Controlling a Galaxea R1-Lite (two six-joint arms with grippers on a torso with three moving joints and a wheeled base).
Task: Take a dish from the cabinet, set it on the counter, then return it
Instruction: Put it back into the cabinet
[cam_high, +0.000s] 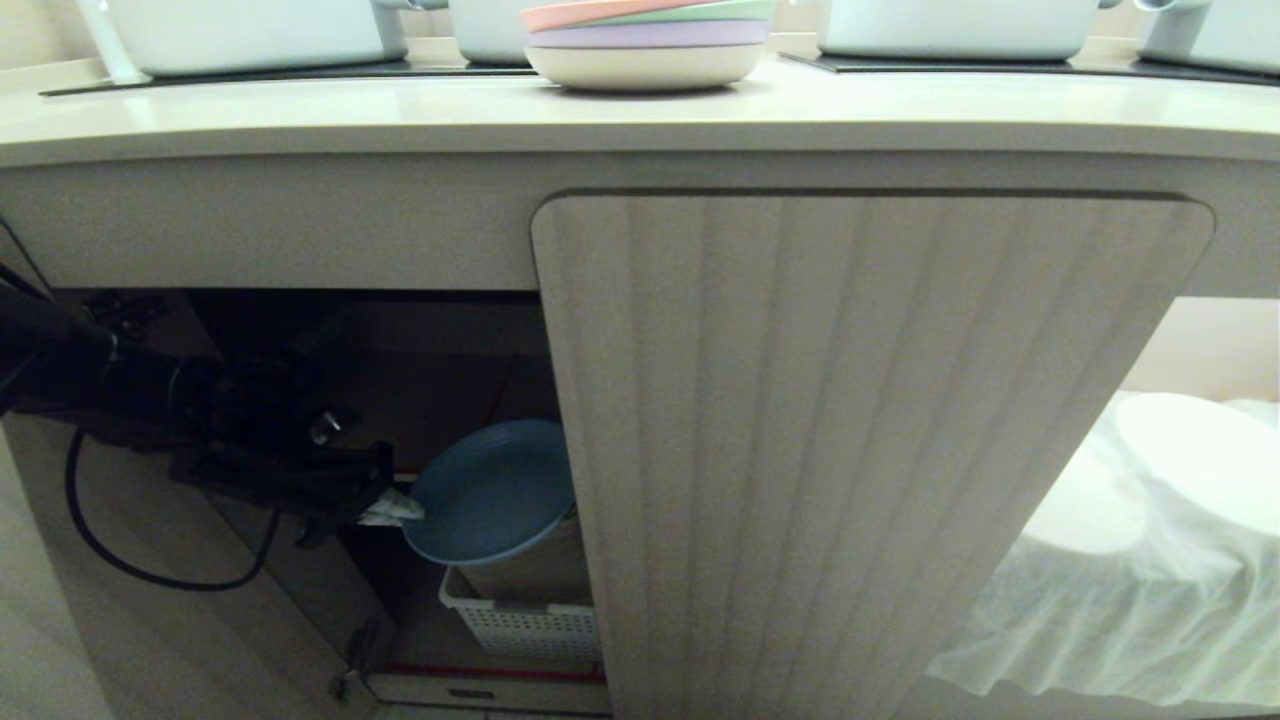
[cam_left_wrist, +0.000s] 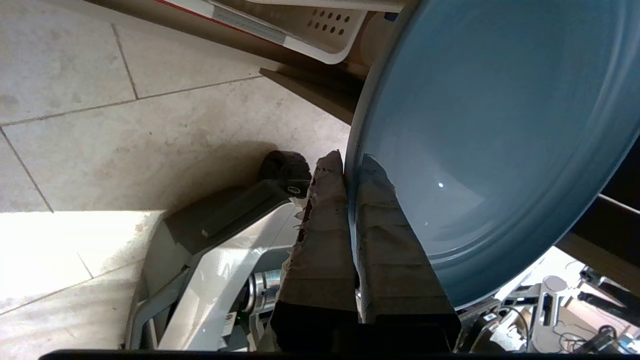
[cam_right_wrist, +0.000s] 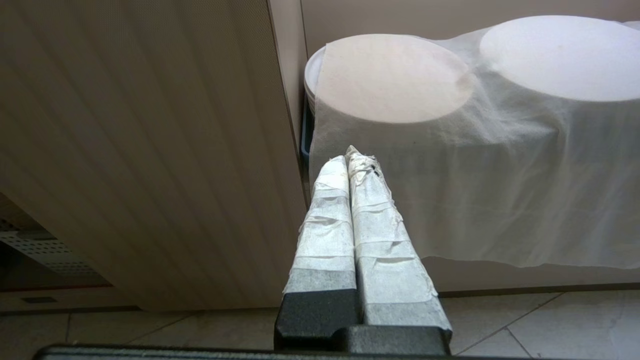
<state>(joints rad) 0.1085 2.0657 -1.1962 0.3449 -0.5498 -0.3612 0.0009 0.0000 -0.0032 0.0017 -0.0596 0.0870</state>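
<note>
The blue dish (cam_high: 490, 495) hangs tilted in the cabinet's open left bay, just above a white basket (cam_high: 520, 625). My left gripper (cam_high: 395, 510) reaches in from the left and is shut on the dish's left rim. In the left wrist view the two taped fingers (cam_left_wrist: 320, 240) pinch the rim of the dish (cam_left_wrist: 490, 125), one on each face, and the left gripper (cam_left_wrist: 350, 161) holds it clear of the floor. The cabinet's fluted door (cam_high: 850, 450) on the right is closed. Above runs the cream counter (cam_high: 400, 115). My right gripper (cam_right_wrist: 352, 155) is shut on nothing, low beside the fluted door (cam_right_wrist: 150, 150).
A stack of pastel plates (cam_high: 645, 45) and white tubs (cam_high: 250, 35) stand on the counter. A white cloth (cam_high: 1150, 560) covers round plates right of the door. The perforated basket (cam_left_wrist: 320, 30) lies under the dish, and my own base (cam_left_wrist: 210, 250) stands outside the cabinet, on tiled floor (cam_left_wrist: 100, 125).
</note>
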